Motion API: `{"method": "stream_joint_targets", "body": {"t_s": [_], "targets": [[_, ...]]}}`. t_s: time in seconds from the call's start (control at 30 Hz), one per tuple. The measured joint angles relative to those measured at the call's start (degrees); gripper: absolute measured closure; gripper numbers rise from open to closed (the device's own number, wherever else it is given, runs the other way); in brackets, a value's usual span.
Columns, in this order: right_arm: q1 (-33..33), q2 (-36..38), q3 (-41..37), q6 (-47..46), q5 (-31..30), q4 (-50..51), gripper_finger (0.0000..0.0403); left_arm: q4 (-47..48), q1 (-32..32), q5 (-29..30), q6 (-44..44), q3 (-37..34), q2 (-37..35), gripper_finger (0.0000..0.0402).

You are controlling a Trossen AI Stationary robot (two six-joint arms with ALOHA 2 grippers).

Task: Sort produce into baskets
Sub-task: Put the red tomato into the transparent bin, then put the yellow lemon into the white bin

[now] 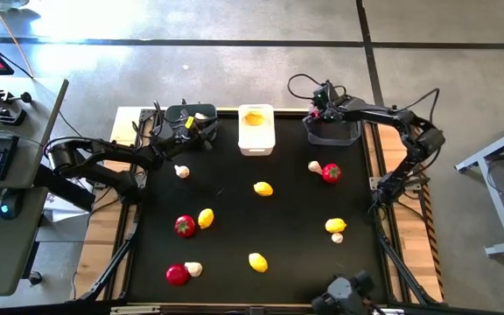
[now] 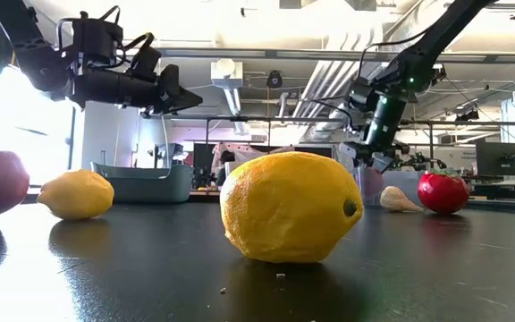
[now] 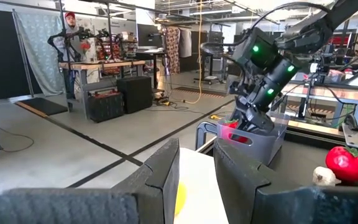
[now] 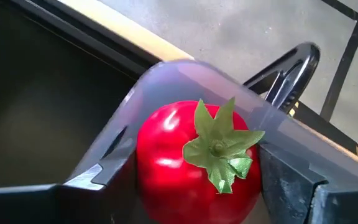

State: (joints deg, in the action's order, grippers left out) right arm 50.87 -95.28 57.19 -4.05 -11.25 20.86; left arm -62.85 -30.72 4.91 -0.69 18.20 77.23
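Near edge of tabletop (image 1: 234, 236): one lemon (image 1: 258, 261), a red tomato (image 1: 178, 275) touching a garlic piece (image 1: 194, 269).
Mid tabletop: tomato (image 1: 185, 226) beside a lemon (image 1: 206, 218); lemon (image 1: 263, 188) at centre; lemon (image 1: 336, 226) with garlic (image 1: 338, 237) on the right; tomato (image 1: 332, 173) beside garlic (image 1: 315, 166).
Far edge: white basket (image 1: 256, 129) with one yellow piece inside, between two grey baskets.
Right end effector (image 4: 194, 168): over the right grey basket (image 1: 332, 133), fingers clamped on a red tomato (image 4: 194, 162) with green top.
Left end effector (image 1: 201, 124): above the left grey basket (image 1: 189, 114), fingers (image 3: 160, 174) narrowly apart, nothing seen between them.
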Motion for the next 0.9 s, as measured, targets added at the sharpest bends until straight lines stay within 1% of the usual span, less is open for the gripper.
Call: {"method": "stream_joint_targets", "body": {"t_s": [0.2, 0.37, 0.53, 0.7, 0.9], "targets": [[0.0, -1.1, 0.0, 0.0, -0.6, -0.8, 0.0152, 0.0, 0.0, 0.0, 0.0, 0.0, 0.0, 0.0316], [0.0, -1.6, 0.0, 0.0, -1.0, -0.6, 0.0114, 0.2, 0.0, 0.0, 0.0, 0.0, 0.0, 0.0316], [-0.3, -1.6, 0.0, 1.3, -3.8, -0.8, 0.0085, 0.9, 0.0, 0.0, 0.0, 0.0, 0.0, 0.0316], [-1.1, -0.6, 0.0, 2.7, -3.9, -0.7, 0.0079, 2.0, 0.0, 0.5, 0.2, 0.0, 0.0, 0.0316], [-2.4, 4.2, 0.1, 4.0, -5.0, -0.5, 0.0078, 2.3, 0.0, 0.5, -0.1, 0.0, 0.0, 0.0316]]}}
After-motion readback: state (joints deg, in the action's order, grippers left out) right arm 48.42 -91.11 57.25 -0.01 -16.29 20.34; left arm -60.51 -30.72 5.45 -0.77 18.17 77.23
